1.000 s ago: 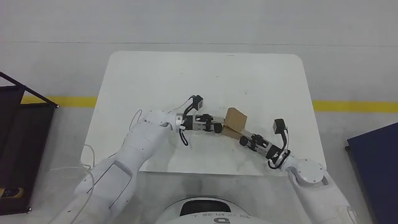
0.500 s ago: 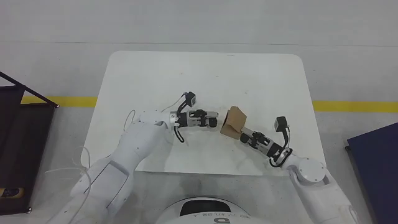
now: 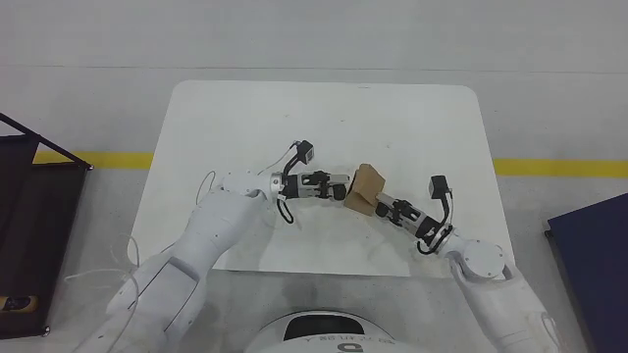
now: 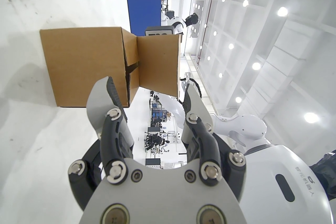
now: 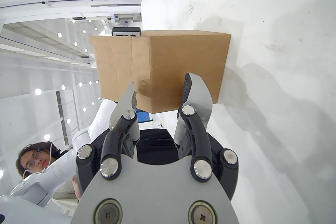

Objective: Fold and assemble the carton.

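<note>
The left gripper has returned to the carton, jaws apart. The right gripper, jaws likewise apart, perhaps touches it; folding may resume.

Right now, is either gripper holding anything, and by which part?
Nothing gripped. Left gripper and right gripper are both open, one at each side of the carton.

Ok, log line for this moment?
carton on table, flap raised | left pincer open, one side | right pincer open, opposite side
</note>
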